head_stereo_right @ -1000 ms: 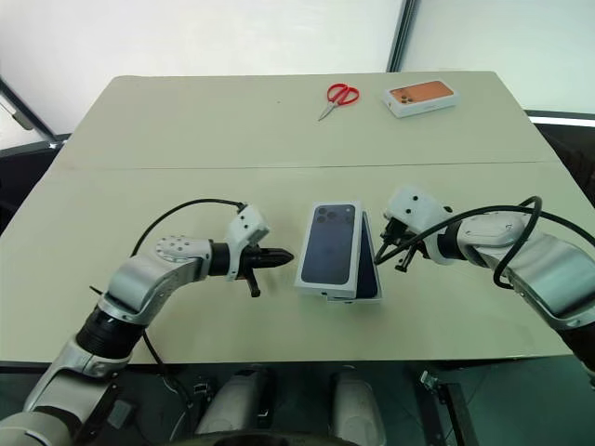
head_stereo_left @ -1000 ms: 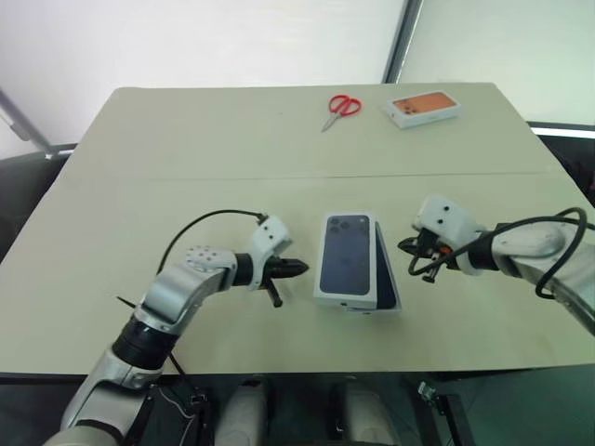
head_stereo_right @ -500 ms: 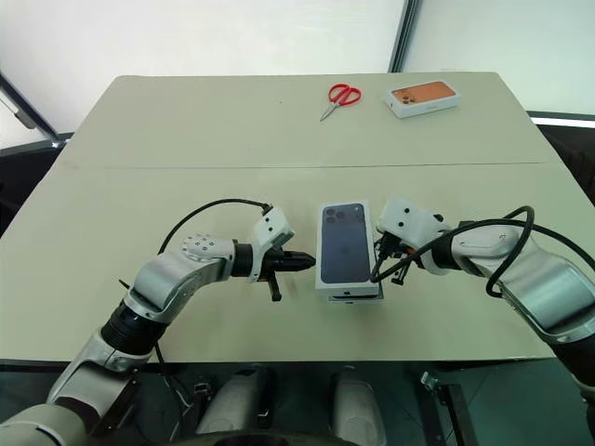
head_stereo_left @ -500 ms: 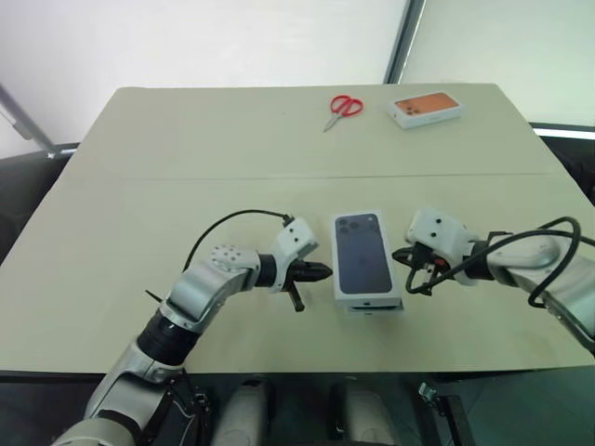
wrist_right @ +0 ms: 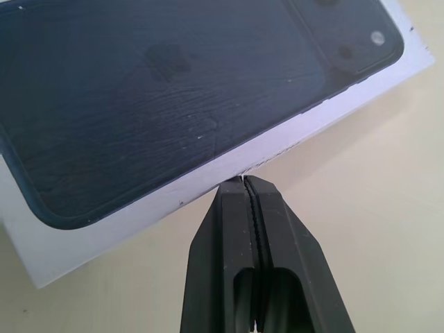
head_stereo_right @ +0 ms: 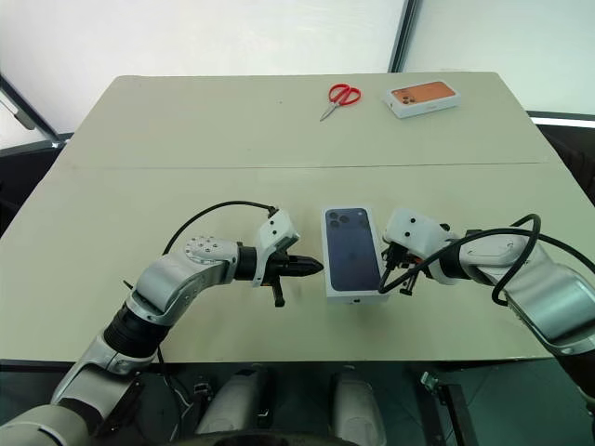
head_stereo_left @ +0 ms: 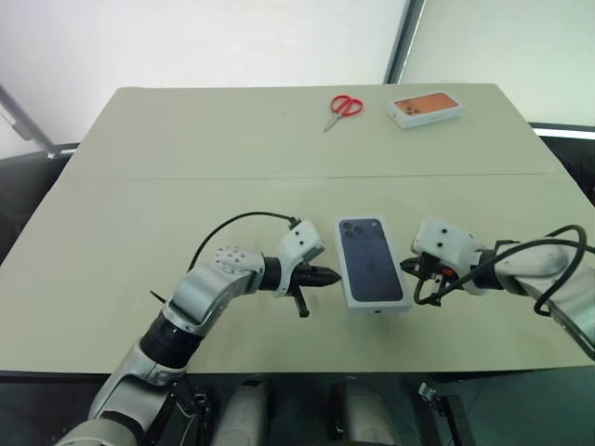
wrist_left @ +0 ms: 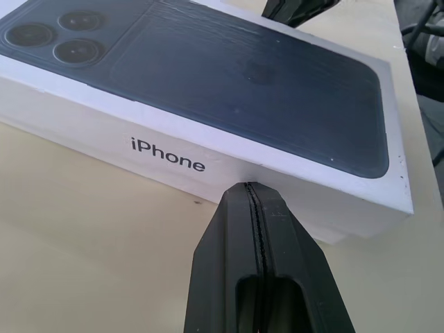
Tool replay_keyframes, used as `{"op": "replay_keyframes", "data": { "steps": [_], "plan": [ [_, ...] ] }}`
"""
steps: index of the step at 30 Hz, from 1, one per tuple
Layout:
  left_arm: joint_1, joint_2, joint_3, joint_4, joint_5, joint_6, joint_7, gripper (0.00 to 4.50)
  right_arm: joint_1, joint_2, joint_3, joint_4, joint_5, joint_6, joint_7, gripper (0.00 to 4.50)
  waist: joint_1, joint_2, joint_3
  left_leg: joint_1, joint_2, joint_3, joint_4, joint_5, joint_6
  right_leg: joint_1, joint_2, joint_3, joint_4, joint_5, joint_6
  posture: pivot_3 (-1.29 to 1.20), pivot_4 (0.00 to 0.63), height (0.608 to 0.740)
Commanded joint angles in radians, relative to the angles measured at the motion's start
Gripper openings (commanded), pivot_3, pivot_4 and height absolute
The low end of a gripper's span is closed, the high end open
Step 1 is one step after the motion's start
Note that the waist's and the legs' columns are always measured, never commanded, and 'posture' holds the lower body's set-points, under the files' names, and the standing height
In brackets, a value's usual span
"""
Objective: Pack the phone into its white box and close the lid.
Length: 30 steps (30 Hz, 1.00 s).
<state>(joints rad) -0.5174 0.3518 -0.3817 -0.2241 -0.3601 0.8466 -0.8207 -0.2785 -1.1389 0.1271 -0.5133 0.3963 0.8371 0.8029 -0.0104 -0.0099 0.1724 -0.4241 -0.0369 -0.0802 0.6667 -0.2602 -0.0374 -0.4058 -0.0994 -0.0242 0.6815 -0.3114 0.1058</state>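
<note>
Both arms reach inward over the table, bent at the elbow. The left gripper [head_stereo_left: 327, 274] points toward the right one, its fingers pressed together (a thin seam between them). The right gripper [head_stereo_left: 405, 267] faces back, likewise closed, its wrist angled downward.

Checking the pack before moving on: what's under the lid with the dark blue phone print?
The white cardboard lid sits squarely closed on the beige table. Whatever lies beneath is covered.

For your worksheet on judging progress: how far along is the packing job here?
Nearly finished. Done: the lid with the dark phone print covers the box squarely. In hand: left gripper and right gripper, jaws shut, flank its long sides, tips at the edges. Left: perhaps a final press down.
</note>
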Motion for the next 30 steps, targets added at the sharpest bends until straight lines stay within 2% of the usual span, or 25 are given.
{"op": "replay_keyframes", "data": {
  "steps": [1,13,19,24,27,30],
  "plan": [
    [-0.014,-0.016,-0.019,-0.062,-0.023,-0.015,-0.02,0.0,0.002,0.014,-0.021,-0.074,0.012,-0.009,0.027,0.03,0.0,0.0,0.0,0.0,0.0,0.0,0.0,0.0,0.0,0.0,0.0,0.0,0.0,0.0,0.0,0.0,0.15,0.697],
    [-0.005,0.033,-0.048,-0.036,0.015,-0.024,-0.027,0.0,0.034,0.016,-0.014,-0.083,-0.025,-0.02,0.044,0.03,-0.001,0.0,0.0,0.0,0.0,0.0,0.0,0.0,0.0,0.0,0.0,0.0,0.0,0.0,0.0,0.0,0.15,0.697],
    [-0.008,0.038,0.014,-0.032,-0.012,-0.023,-0.036,0.0,0.039,0.005,-0.043,-0.051,-0.061,-0.038,0.049,0.03,-0.001,0.0,0.0,0.0,0.0,0.0,0.0,0.0,0.0,0.0,0.0,0.0,0.0,0.0,0.0,0.0,0.15,0.697],
    [-0.05,-0.002,0.157,-0.017,-0.109,0.009,-0.015,0.0,0.066,-0.028,-0.156,-0.009,-0.049,-0.076,0.101,0.03,0.001,0.0,0.0,0.0,0.0,0.0,0.0,0.0,0.0,0.0,0.0,0.0,0.0,0.0,0.0,0.0,0.15,0.697],
    [-0.11,-0.038,0.148,0.058,-0.063,-0.024,0.033,0.0,0.091,-0.022,-0.225,-0.026,0.007,-0.069,0.148,0.03,0.005,0.0,0.0,0.0,0.0,0.0,0.001,0.0,0.0,0.002,0.0,-0.001,0.0,0.0,0.0,0.0,0.15,0.697],
    [-0.182,-0.1,0.108,0.19,0.008,-0.036,0.11,0.0,0.122,-0.016,-0.236,-0.075,0.05,-0.058,0.182,0.03,0.007,-0.001,0.0,0.001,-0.001,0.0,0.001,0.0,0.0,0.002,0.0,-0.002,0.0,0.0,0.0,0.0,0.15,0.697]
  ]
}}
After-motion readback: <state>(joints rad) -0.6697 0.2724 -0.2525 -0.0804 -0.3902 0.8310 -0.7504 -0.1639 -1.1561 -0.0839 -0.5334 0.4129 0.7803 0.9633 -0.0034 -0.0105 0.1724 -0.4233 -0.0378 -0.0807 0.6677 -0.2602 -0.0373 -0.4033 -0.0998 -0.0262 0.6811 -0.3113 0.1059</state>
